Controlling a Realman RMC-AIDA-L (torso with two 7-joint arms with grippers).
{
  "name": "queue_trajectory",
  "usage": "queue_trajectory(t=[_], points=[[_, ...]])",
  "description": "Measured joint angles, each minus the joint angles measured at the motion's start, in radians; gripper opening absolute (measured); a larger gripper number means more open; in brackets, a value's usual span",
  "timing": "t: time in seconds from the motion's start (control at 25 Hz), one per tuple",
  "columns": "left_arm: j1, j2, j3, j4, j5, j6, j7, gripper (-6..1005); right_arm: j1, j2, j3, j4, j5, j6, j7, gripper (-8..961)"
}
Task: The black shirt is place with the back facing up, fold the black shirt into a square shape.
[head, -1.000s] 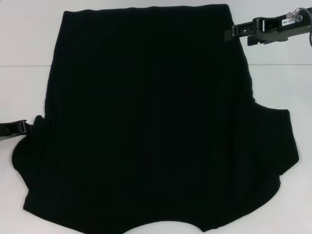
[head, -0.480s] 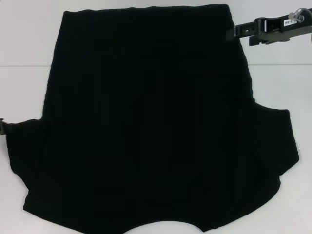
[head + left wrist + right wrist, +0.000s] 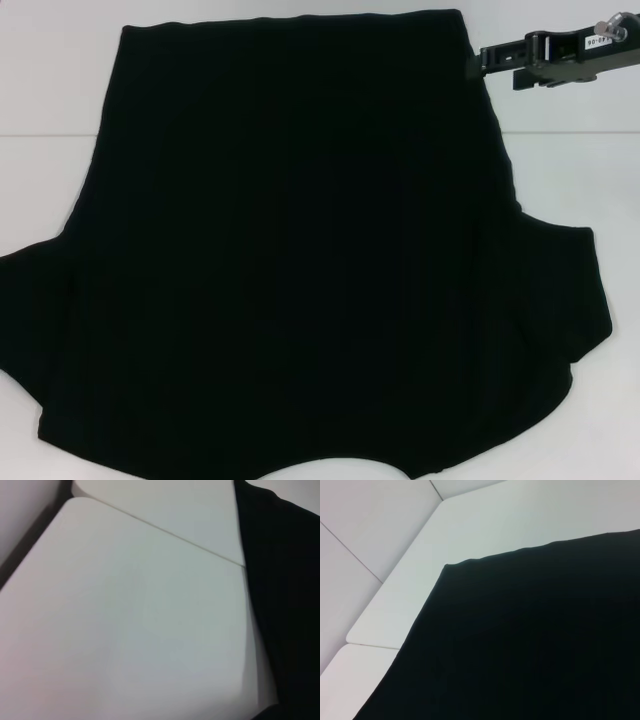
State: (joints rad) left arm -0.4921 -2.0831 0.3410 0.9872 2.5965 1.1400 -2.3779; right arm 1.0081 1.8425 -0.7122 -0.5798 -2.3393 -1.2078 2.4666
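Note:
The black shirt [image 3: 300,250] lies spread flat on the white table [image 3: 50,80] and fills most of the head view, plain side up. Its hem is at the far side and its sleeves stick out near me. The left sleeve [image 3: 35,290] is stretched out to the picture's left edge. My right gripper [image 3: 478,62] hovers at the shirt's far right corner, right beside the cloth edge. My left gripper is out of the head view. The left wrist view shows a shirt edge [image 3: 285,580] beside bare table. A hem corner of the shirt [image 3: 530,640] fills the right wrist view.
A seam between two table panels [image 3: 40,136] runs across the far part of the table. White table surface [image 3: 590,170] shows to the right of the shirt and at the far left [image 3: 125,620]. The table's rounded edge [image 3: 365,635] meets a pale wall.
My left gripper has moved left out of the head view, and the left sleeve has been drawn out to the left. The right gripper has crept slightly right.

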Motion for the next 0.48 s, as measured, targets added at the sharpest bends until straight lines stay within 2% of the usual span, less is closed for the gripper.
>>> queue_trajectory(t=[0.32,0.48], points=[[-0.024,0.007,0.013,0.005,0.0,0.02,-0.002,22,0.001,0.0,0.001,0.0,0.0,0.002,0.0,916],[-0.066,0.027,0.023,0.01,0.018,0.07,-0.002,23,0.001,0.0,0.0,0.0,0.0,0.002,0.0,917]])
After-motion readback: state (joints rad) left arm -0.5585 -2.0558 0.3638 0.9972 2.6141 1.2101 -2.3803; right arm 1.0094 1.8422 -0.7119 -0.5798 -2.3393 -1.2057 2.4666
